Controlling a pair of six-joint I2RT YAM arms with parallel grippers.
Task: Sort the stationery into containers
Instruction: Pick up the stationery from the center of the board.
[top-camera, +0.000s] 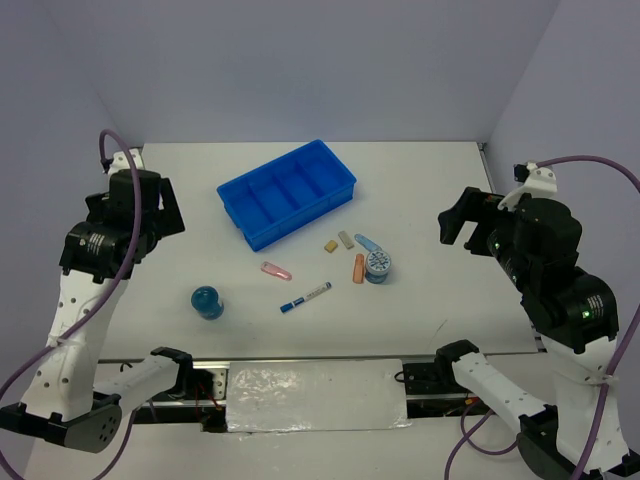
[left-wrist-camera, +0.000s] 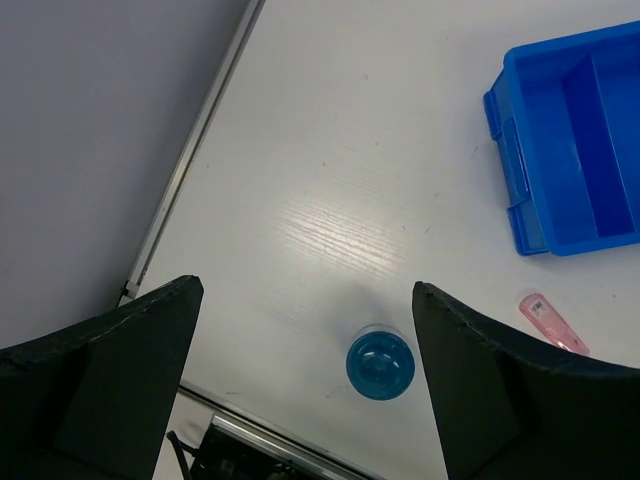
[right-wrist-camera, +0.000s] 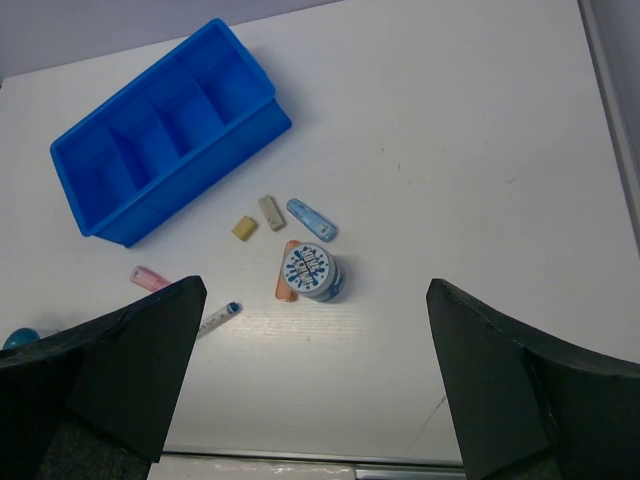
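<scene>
The white table carries the blue tray at its far middle, all four compartments bare. Both arms hang raised at the sides: left gripper and right gripper, jaws spread wide, holding nothing. The teal blob sits well below the left one. The patterned roll, marker and the pink, orange, light-blue, grey and tan pieces lie near the tray, well apart from the right one
</scene>
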